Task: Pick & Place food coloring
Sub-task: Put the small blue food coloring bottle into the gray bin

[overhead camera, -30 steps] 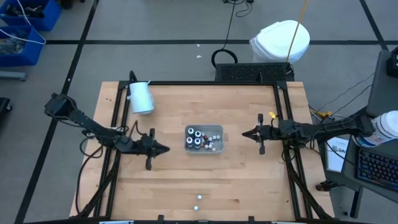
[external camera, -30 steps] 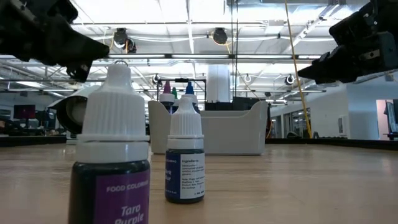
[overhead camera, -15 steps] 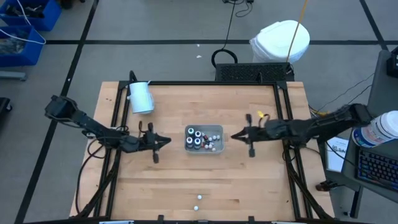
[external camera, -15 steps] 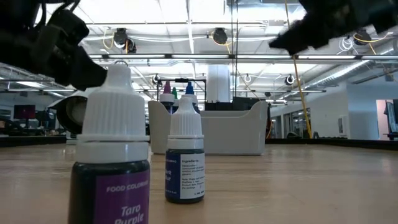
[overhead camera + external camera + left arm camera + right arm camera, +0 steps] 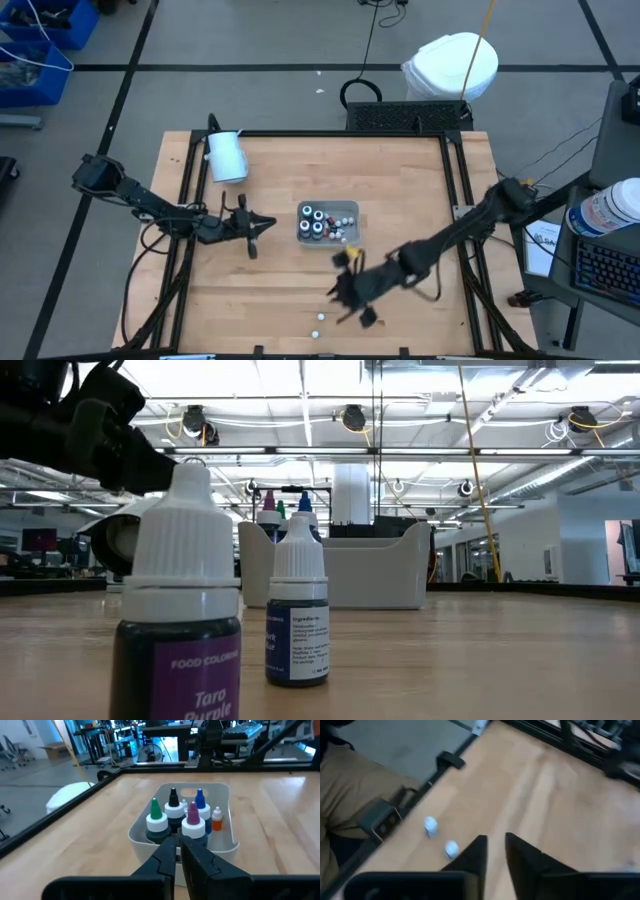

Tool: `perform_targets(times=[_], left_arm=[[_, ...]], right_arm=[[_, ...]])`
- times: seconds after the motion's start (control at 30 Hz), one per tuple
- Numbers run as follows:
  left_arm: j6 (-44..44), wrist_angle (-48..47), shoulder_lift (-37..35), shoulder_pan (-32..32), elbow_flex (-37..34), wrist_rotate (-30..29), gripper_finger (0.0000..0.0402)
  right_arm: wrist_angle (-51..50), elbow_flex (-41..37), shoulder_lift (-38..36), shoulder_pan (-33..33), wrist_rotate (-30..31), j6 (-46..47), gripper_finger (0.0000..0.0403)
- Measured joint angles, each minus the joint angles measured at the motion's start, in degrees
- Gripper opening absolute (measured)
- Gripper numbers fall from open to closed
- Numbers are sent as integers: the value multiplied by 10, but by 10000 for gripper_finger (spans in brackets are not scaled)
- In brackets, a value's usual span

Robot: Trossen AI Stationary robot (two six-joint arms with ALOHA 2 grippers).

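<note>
The pale grey tray (image 5: 350, 238) sits mid-table and holds several food coloring bottles (image 5: 317, 222); in the left wrist view they (image 5: 175, 817) show green, black, purple and blue tips. Two more bottles stand upright on their bases near the table's near edge (image 5: 319, 318), (image 5: 314, 333); they fill the low view (image 5: 180, 610), (image 5: 298, 610). My left gripper (image 5: 268, 222) hovers left of the tray, pointing at it, shut (image 5: 178, 851). My right gripper (image 5: 343, 298) hangs above the table just right of the two loose bottles (image 5: 430, 825), (image 5: 451, 848), fingers slightly apart (image 5: 496, 845).
A large white cylinder (image 5: 226, 157) lies on its side at the far left corner. A black frame (image 5: 190, 190) runs along the table's edges. Something tan (image 5: 350, 795) shows beyond the near edge in the right wrist view. Bare wood lies right of the tray.
My right arm has swung quickly from the tray's right side toward the near edge, coming closer to the two loose bottles. My left gripper has shifted slightly toward the far edge. No bottle has moved.
</note>
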Motion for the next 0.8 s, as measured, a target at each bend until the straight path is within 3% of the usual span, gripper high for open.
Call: perform_targets(times=[0.13,0.33,0.53,0.7,0.8], left_arm=[[31,1,0,0,0,0,35],[42,5,0,0,0,0,35],[41,19,0,0,0,0,35],[40,33,0,0,0,0,35],[40,35,0,0,0,0,35]], right_arm=[[6,62,76,27,-1,-12,121],[88,69,136,49,-1,-30,191],[153,57,159,59,-4,-46,195],[217,13,159,55,-76,-57,188],[252,-2,160,53,-81,-56,189]])
